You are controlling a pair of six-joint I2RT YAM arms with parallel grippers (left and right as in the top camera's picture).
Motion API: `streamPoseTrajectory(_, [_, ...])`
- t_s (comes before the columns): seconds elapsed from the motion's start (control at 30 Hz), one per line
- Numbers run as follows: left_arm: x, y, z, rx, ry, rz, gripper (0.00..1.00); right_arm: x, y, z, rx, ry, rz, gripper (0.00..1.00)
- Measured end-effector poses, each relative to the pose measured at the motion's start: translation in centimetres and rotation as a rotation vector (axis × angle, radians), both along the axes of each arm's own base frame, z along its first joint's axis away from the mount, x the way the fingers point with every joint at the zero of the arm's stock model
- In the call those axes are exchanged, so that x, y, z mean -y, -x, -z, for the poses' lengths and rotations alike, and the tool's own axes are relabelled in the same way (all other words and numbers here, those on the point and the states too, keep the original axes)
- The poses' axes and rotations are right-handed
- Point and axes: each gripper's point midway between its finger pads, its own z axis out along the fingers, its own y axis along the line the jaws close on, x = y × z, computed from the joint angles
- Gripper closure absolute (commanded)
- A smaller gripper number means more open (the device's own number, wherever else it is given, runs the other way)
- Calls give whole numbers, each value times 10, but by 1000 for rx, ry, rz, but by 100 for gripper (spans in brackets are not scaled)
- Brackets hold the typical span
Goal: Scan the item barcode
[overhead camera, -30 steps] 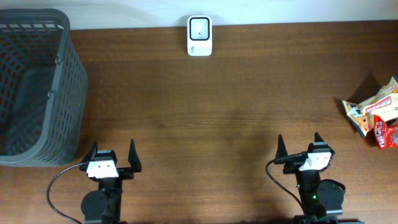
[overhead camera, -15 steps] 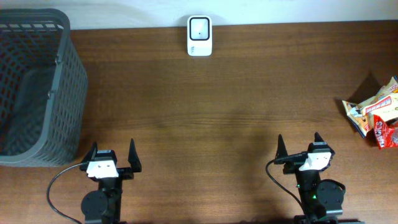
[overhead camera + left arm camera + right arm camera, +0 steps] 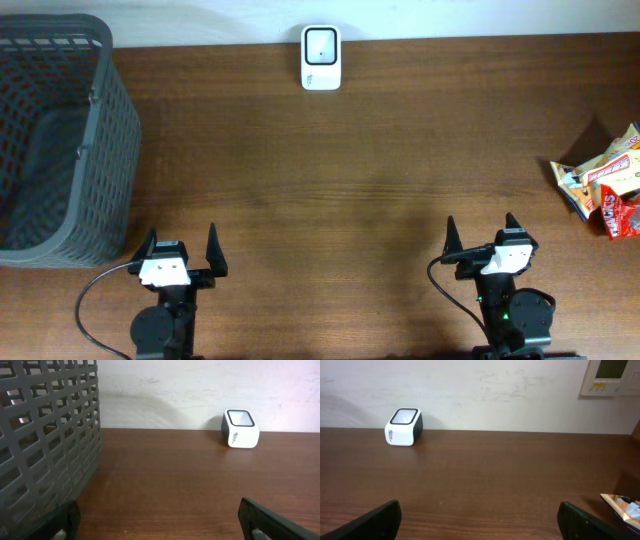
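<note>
Well, we see both arms at the near edge of the brown wooden table (image 3: 350, 180). Our left gripper (image 3: 181, 242) and right gripper (image 3: 480, 230) are each spread wide, holding nothing. The crumpled red-and-white snack packets (image 3: 608, 182) lie at the table's right edge, well apart from the small white box-shaped scanner (image 3: 321, 58) at the back. A dark grey plastic mesh basket (image 3: 60, 140) stands at the left.
</note>
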Motion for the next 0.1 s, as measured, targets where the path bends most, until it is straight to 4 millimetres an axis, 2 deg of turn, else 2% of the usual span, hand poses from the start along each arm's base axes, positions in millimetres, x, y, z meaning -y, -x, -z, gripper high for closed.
streamPoseTrajectory(0.1, [0, 0, 0, 0, 0, 0, 1, 0, 0, 0, 0, 0, 0, 2])
